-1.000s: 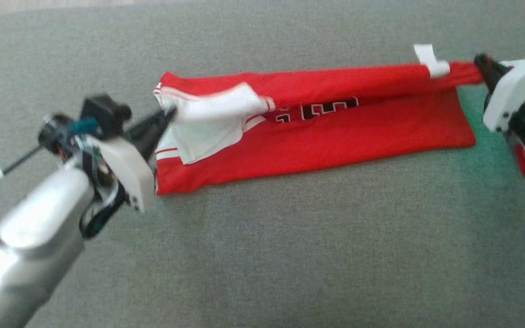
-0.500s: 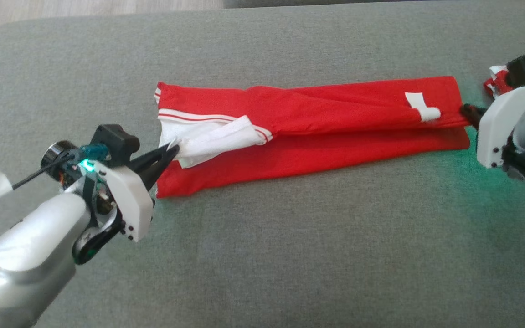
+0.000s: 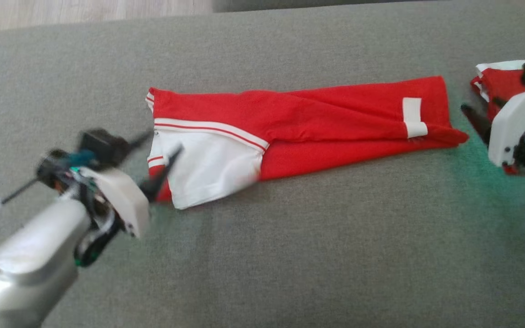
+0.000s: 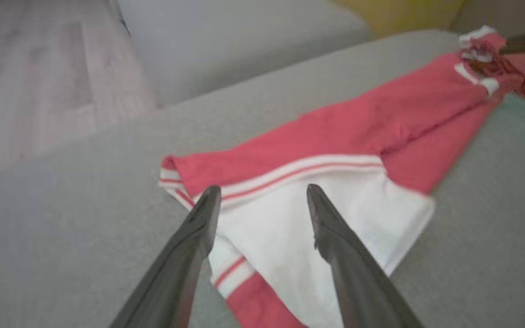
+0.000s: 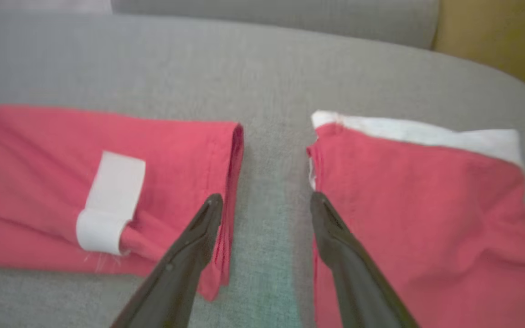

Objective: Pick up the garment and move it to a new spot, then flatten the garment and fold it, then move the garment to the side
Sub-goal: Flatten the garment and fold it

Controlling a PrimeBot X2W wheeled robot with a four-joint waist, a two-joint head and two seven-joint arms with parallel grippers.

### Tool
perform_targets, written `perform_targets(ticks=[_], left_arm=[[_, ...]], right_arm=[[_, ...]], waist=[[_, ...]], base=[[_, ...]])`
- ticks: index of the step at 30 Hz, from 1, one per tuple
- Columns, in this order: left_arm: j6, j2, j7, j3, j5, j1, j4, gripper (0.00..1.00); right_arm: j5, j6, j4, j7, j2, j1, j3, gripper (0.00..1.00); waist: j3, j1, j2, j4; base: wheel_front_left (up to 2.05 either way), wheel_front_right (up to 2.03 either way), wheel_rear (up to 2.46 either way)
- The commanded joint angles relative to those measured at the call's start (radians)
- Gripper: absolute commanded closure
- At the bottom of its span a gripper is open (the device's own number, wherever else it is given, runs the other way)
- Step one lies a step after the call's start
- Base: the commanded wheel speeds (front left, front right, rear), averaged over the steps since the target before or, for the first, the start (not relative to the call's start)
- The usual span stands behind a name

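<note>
Garment (image 3: 335, 118) lies on the grey cushion (image 3: 290, 255) as a long strip running 9 to 3 o'clock, one lengthwise fold in. I judge the cross-folds and the move aside are left. Left gripper (image 3: 162, 143) at its 9 end, right gripper (image 3: 479, 107) at 3: fingers apart, holding nothing. Right wrist view shows a second folded red garment (image 5: 417, 191) just beside; head view half hides it.

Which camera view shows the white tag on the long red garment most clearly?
The right wrist view: the white tag is close and sharp there, lying on the long red garment. The head view shows it small, near the garment's right end. The left wrist view shows it far off and blurred.
</note>
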Motion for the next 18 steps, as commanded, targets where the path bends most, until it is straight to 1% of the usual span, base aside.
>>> perform_targets(ticks=[1,4,7,10,12,14,16,18], left_arm=[[0.024,0.028,-0.044,0.078,0.007,-0.060,-0.013,0.00],[0.091,0.012,-0.163,0.148,0.004,-0.062,0.000,0.00],[0.153,-0.014,-0.284,0.231,-0.027,-0.043,0.002,0.00],[0.198,-0.046,-0.335,0.319,-0.043,-0.010,-0.022,0.00],[0.213,-0.071,-0.342,0.374,-0.030,0.023,-0.054,0.00],[0.219,-0.108,-0.343,0.446,0.002,0.073,-0.099,0.00],[0.219,-0.149,-0.343,0.514,0.047,0.136,-0.136,0.00],[0.212,-0.198,-0.343,0.575,0.091,0.208,-0.161,0.00]], right_arm=[[-0.002,0.003,-0.005,-0.038,-0.002,-0.040,-0.022,0.00],[0.018,0.003,0.016,-0.150,0.033,-0.069,-0.086,0.00],[0.022,0.003,0.004,-0.270,0.077,-0.083,-0.129,0.00],[0.010,0.003,-0.013,-0.395,0.120,-0.077,-0.163,0.00],[0.002,0.003,-0.022,-0.464,0.150,-0.061,-0.186,0.00],[-0.025,0.003,-0.030,-0.502,0.176,-0.039,-0.209,0.00],[-0.064,0.003,-0.039,-0.518,0.205,-0.006,-0.246,0.00],[-0.109,0.003,-0.075,-0.522,0.237,0.039,-0.325,0.00]], waist=[[-0.010,0.0000,-0.0001,-0.004],[-0.029,0.0000,-0.0001,-0.011],[-0.050,0.0000,-0.0001,-0.016],[-0.071,0.0000,-0.0001,-0.018],[-0.085,0.0000,-0.0001,-0.017],[-0.097,0.0000,-0.0001,-0.017],[-0.107,0.0000,-0.0001,-0.018],[-0.115,0.0000,-0.0001,-0.019]], base=[[0.00,0.00,0.00],[0.00,0.00,0.00],[0.00,0.00,0.00],[0.00,0.00,0.00],[0.00,0.00,0.00],[0.00,0.00,0.00],[0.00,0.00,0.00],[0.00,0.00,0.00]])
